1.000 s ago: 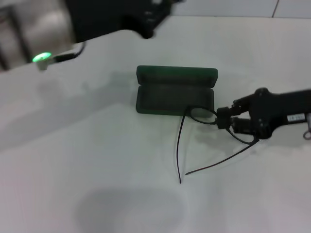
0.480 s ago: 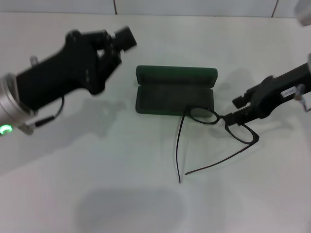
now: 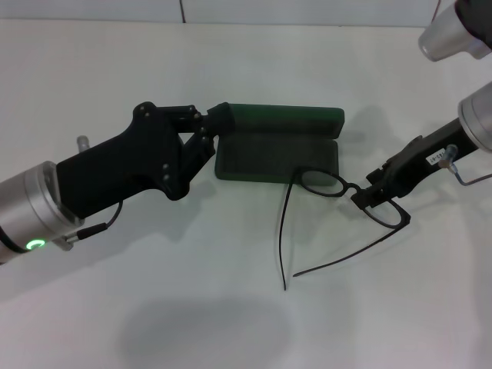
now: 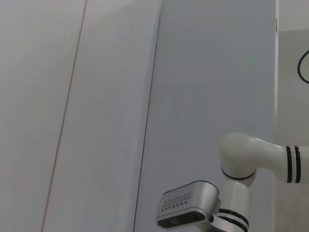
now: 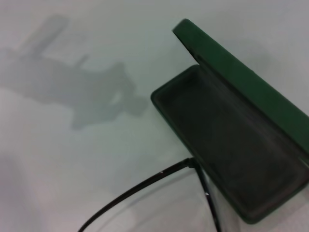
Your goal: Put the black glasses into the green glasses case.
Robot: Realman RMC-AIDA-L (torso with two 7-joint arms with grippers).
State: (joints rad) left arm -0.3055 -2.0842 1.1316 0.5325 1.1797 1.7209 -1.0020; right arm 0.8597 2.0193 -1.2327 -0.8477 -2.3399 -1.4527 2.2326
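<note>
black glasses (image 3: 338, 207): on desk (image 3: 192, 307), one lens rim resting over front edge of case; temples splayed toward viewer
handling: light, thin, springy, likely fragile — best held at bridge or rim
right hand (image 3: 367, 197): part open on frame at bridge
green glasses case (image 3: 277, 144): open, lid up
left hand (image 3: 201, 127): at case's left end; grip unclear

Lab-like room, bare white table (image 3: 231, 323), plain walls (image 4: 96, 96)

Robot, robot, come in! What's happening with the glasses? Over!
Right pincer at black glasses, outside case. Left pincer at open green glasses case. Nothing blocking.
</note>
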